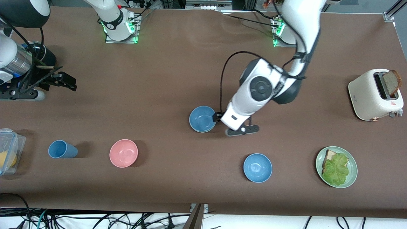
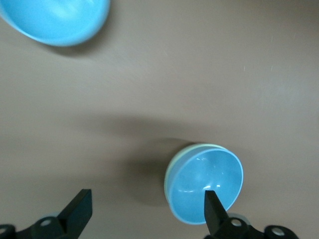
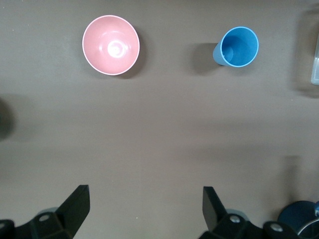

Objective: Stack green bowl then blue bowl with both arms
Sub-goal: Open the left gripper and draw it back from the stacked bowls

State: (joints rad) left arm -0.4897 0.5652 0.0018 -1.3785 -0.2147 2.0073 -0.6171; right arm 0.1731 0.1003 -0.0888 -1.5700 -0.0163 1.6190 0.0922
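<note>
Left gripper point(image 2: 144, 211) was moving away well above the stack at mid-table, jaws spread wide and gripping nothing; one fingertip point(image 2: 212, 199) showed over the blue bowl's rim. Blue bowl point(image 2: 207, 184) sat nested in the green bowl point(image 2: 172, 172), of which only a pale rim edge showed. In the front view the stack point(image 1: 202, 119) lay right beside the left wrist, farther from the camera than the second blue bowl point(image 1: 257, 167).

Right gripper point(image 3: 144, 209) waited with fingers apart over bare table at the right arm's end, holding nothing; pink bowl point(image 3: 110, 45) and blue cup point(image 3: 239, 47) lay in its view.

Judgement: stacking looked done, release done, left arm withdrawing. To finish well, just carry on withdrawing the left arm; its fingers are already clear of the blue bowl.
</note>
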